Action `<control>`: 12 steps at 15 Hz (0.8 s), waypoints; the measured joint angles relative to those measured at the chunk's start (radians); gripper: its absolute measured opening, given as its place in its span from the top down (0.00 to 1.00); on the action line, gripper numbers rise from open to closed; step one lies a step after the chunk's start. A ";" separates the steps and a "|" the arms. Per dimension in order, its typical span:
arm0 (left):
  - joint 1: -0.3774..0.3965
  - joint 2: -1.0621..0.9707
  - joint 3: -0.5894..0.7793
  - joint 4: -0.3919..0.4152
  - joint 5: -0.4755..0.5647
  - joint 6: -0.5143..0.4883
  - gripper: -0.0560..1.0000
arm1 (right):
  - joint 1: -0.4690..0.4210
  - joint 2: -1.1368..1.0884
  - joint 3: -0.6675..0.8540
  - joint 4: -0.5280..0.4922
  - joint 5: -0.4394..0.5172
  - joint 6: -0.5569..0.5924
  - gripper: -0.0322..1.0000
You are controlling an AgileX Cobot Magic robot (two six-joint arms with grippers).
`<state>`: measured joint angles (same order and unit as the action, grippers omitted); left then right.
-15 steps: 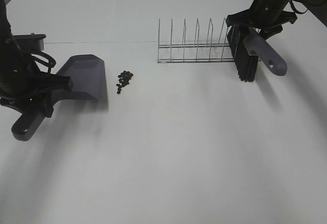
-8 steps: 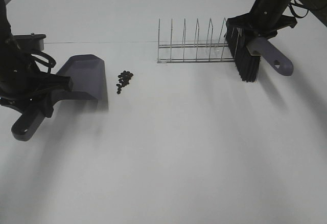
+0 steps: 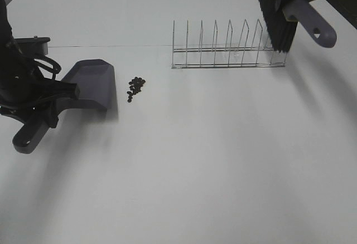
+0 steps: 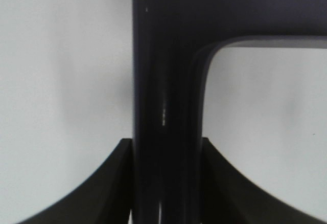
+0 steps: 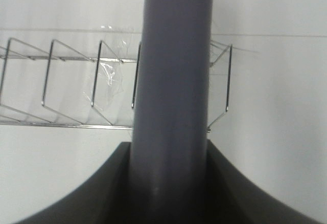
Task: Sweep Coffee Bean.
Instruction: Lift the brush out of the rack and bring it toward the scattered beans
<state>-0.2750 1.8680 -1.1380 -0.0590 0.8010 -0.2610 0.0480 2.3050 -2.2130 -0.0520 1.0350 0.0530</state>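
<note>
A small heap of dark coffee beans (image 3: pixel 135 87) lies on the white table just right of the grey-purple dustpan (image 3: pixel 92 81). My left gripper (image 3: pixel 49 109) is shut on the dustpan's handle (image 4: pixel 163 81), and the pan's mouth faces the beans. At the far right, the brush (image 3: pixel 280 21) with black bristles and a grey handle (image 5: pixel 176 70) hangs in the air above the right end of the wire rack (image 3: pixel 228 52). My right gripper (image 5: pixel 171 183) is shut on that handle and is mostly cut off by the top edge of the exterior view.
The wire rack (image 5: pixel 76 81) stands across the back middle of the table with several upright dividers. A thin seam line runs across the table behind the dustpan. The left arm's black body fills the left edge.
The right gripper closed on the brush handle and lifted the brush up and away from the rack's right end. The dustpan, left arm and beans have not moved.
</note>
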 joint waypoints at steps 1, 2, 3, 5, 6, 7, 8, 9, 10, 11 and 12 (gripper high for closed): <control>0.000 0.000 0.000 0.000 0.000 0.000 0.65 | 0.000 -0.062 0.000 0.026 0.052 0.007 0.69; 0.000 0.000 0.000 0.000 0.000 0.000 0.65 | 0.000 -0.091 0.000 0.070 0.080 -0.014 0.69; 0.000 0.000 0.000 0.000 0.000 0.000 0.65 | 0.000 -0.118 0.000 0.116 0.107 -0.036 0.69; 0.000 0.000 0.000 0.000 0.000 0.000 0.65 | 0.003 -0.159 0.000 0.174 0.177 -0.061 0.69; 0.000 0.002 0.000 -0.002 0.003 0.000 0.65 | 0.013 -0.177 0.002 0.171 0.188 -0.067 0.69; 0.000 0.012 0.000 -0.010 0.015 0.001 0.65 | 0.030 -0.194 0.016 0.159 0.188 -0.071 0.69; -0.008 0.027 0.000 -0.016 0.034 0.002 0.65 | 0.057 -0.211 0.043 0.142 0.188 -0.071 0.69; -0.018 0.046 0.000 -0.021 0.051 0.003 0.65 | 0.095 -0.220 0.083 0.136 0.188 -0.071 0.69; -0.028 0.066 0.000 -0.023 0.059 0.003 0.65 | 0.133 -0.220 0.127 0.124 0.187 -0.067 0.69; -0.032 0.089 0.000 -0.025 0.064 0.003 0.65 | 0.173 -0.220 0.182 0.079 0.188 -0.045 0.69; -0.032 0.102 0.000 -0.028 0.065 0.003 0.65 | 0.197 -0.220 0.215 0.046 0.191 -0.024 0.69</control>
<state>-0.3070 1.9700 -1.1380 -0.0870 0.8660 -0.2580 0.2450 2.0850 -1.9980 -0.0060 1.2260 0.0290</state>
